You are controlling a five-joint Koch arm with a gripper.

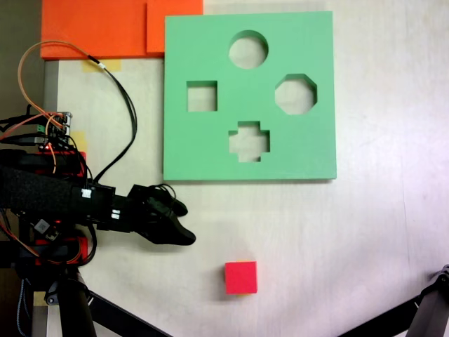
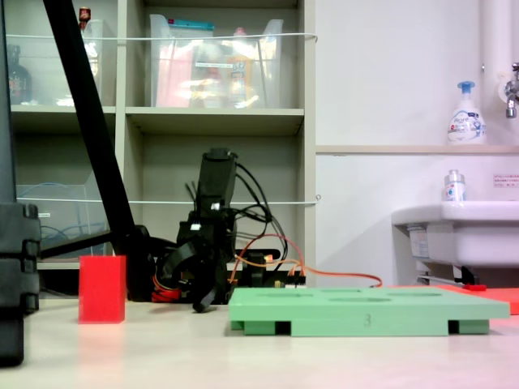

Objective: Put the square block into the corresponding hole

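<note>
We see the block (image 1: 240, 277) sitting free on the counter (image 1: 365, 239), well apart from the board (image 1: 309, 151) and its square hole (image 1: 202, 96), so it is not yet picked up. The tool (image 1: 184, 223) is low and empty between them; its dark jaws overlap, so we cannot tell their spread.
</note>
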